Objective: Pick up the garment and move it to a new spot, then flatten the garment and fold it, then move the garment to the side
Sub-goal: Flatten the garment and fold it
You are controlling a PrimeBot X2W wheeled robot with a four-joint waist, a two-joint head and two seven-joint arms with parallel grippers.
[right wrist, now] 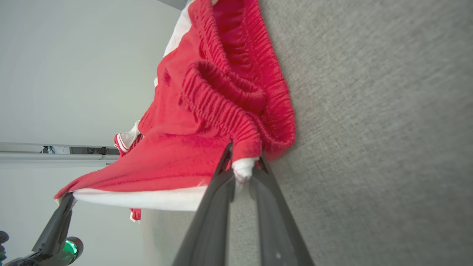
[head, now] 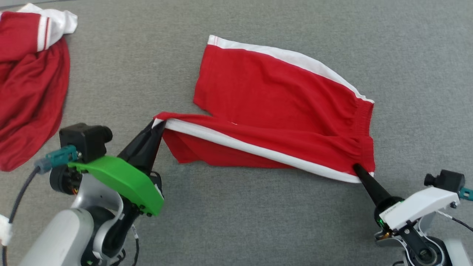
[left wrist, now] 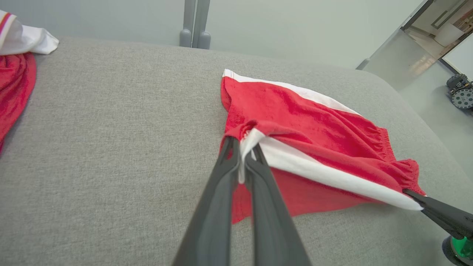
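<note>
One garment [head: 281, 107] runs left-right (waistband rightward, apparently).

Red shorts [head: 281, 99] with white side stripes and a gathered elastic waistband at right, far leg flat on the grey counter [head: 258, 221], near white-striped edge raised and stretched taut from left hem corner to right waistband corner.

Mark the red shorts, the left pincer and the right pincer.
red shorts [head: 273, 96]: head view, flat red leg panel.
left pincer [left wrist: 244, 144]: left wrist view, fingertips pinching hem.
right pincer [right wrist: 244, 157]: right wrist view, fingertips pinching waistband.
</note>
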